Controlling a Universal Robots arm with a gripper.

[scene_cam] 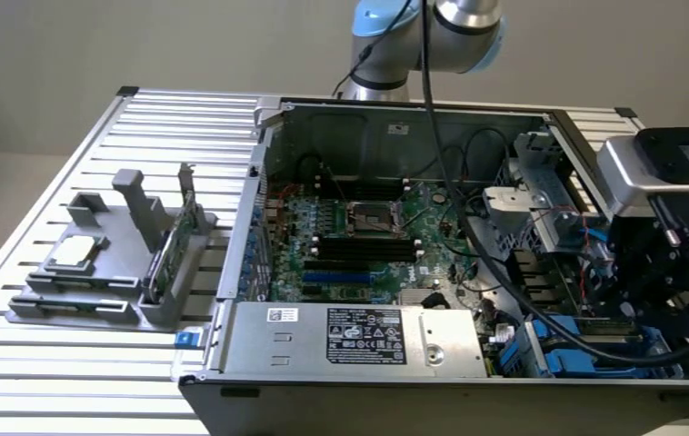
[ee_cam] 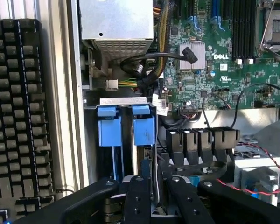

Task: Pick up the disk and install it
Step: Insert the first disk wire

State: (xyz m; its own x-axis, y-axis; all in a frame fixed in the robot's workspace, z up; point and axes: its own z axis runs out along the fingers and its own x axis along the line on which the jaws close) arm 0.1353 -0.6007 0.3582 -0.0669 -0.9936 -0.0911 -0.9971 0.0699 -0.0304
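Note:
The disk stands on edge in the drive bay at the case's corner. I see it edge-on: its blue bracket end and a thin silver strip running back between my fingers. My gripper is shut on that strip, one black finger on each side. In the exterior view the gripper is low inside the case at that view's right, over the blue bay parts.
A second blue bracket sits in the neighbouring slot. The power supply, black cables and the motherboard lie close by. A keyboard lies outside the case wall. A grey fixture holds a silver chip and a green card.

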